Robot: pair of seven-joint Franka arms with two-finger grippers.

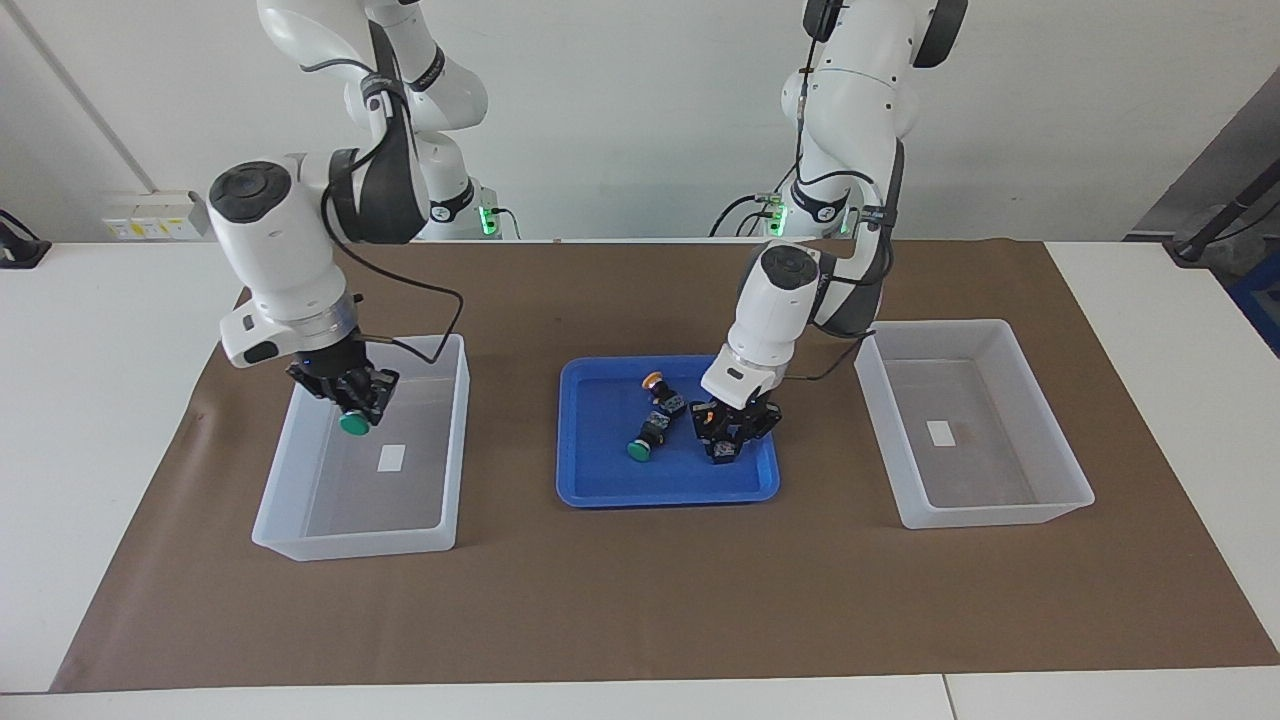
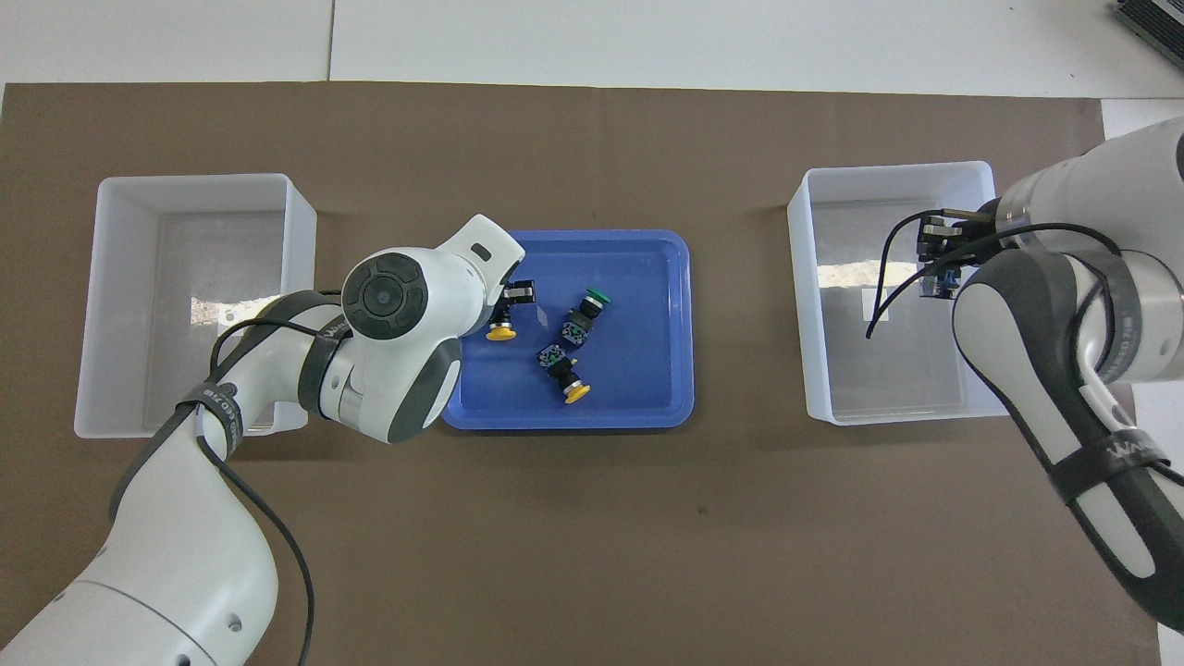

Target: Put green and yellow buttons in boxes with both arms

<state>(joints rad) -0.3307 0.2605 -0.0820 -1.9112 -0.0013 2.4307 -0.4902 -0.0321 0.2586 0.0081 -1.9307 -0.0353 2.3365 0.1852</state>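
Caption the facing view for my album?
Right gripper holds a green button over a box; left gripper grips a yellow button in the blue tray.

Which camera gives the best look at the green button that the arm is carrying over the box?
The facing view: the green button hangs cap-down in the right gripper over the box. The overhead view shows only part of its body beside the arm; the cap is hidden.

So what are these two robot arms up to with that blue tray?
They're sorting push buttons out of the blue tray into two white boxes. The right claw holds a green button over the box at its end, not yet let go. The left claw is down in the tray, shut on a yellow button. One green button and one yellow button lie loose in the tray. The other box holds no button.
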